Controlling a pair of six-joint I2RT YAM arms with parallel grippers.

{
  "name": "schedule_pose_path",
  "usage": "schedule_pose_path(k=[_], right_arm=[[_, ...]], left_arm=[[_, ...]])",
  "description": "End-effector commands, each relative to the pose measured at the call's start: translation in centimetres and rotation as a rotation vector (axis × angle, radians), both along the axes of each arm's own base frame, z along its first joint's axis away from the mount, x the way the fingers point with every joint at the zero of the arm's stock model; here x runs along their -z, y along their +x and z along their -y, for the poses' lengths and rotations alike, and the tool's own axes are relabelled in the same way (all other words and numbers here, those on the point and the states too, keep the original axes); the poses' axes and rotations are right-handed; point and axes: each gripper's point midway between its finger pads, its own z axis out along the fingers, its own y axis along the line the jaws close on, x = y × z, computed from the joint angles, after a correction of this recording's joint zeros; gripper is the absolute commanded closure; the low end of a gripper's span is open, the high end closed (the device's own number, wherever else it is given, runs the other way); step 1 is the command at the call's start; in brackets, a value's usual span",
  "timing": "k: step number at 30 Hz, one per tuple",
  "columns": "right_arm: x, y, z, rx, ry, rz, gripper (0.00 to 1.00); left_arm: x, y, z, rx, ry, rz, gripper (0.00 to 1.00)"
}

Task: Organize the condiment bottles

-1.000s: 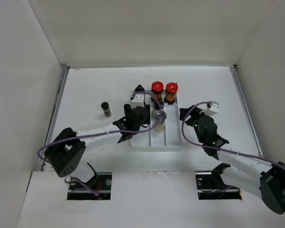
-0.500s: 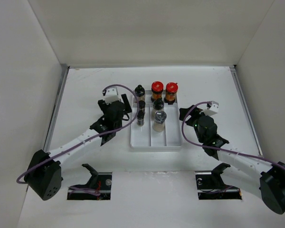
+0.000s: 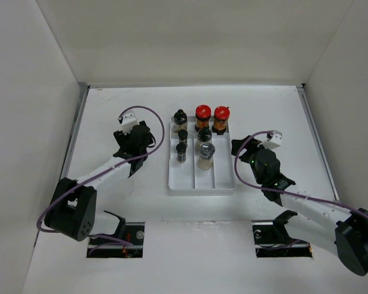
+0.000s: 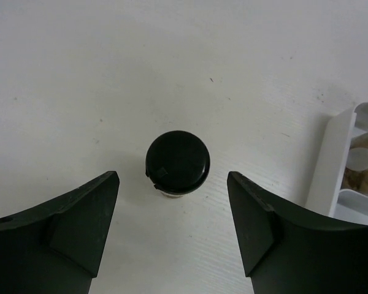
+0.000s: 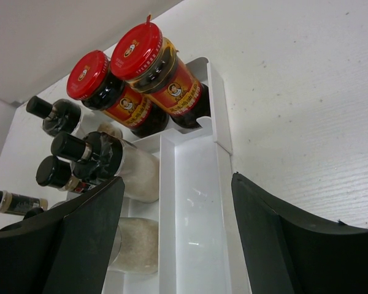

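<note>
A loose black-capped bottle [image 4: 177, 162] stands on the table left of the white tray [image 3: 224, 177]. My left gripper [image 3: 135, 147] hangs right above it and hides it in the top view. The left gripper [image 4: 173, 179] is open, one finger on each side of the cap, not touching. In the tray stand three slim black-capped bottles [image 3: 181, 151], two red-capped jars [image 3: 202, 113], another black-capped bottle [image 3: 204, 135] and a silver-capped jar [image 3: 207, 153]. My right gripper [image 3: 242, 150] is open and empty at the tray's right side. In the right wrist view it [image 5: 178, 245] faces the red-capped jars [image 5: 137, 51].
The tray's right compartment [image 5: 199, 202] holds nothing in its near part. The tray's left wall [image 4: 331, 171] shows at the right of the left wrist view. White walls close in the table on the left, back and right.
My left gripper has drawn away from the tray's left compartment and moved left, to above the loose black-capped bottle. The right arm has not moved.
</note>
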Motion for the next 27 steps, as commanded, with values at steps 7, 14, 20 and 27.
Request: schedule_pose_path(k=[7,14,20,27], right_arm=[[-2.0,0.6,-0.9,-0.024,0.033,0.054,0.22],[-1.9,0.5,-1.1,-0.033,0.034,0.051,0.22],[-1.8,0.6,-1.2,-0.033,0.031,0.047,0.22],[-1.8,0.5,-1.2,-0.033,0.031,0.048,0.23]], left_arm=[[-0.2,3.1,-0.6,-0.018,-0.047,0.069,0.39],[0.6,4.2,-0.2,-0.013,-0.023,0.054,0.54],[-0.6,3.6,0.4,0.007,-0.004,0.074,0.70],[-3.6,0.3,2.1,0.082,0.010,0.105,0.71]])
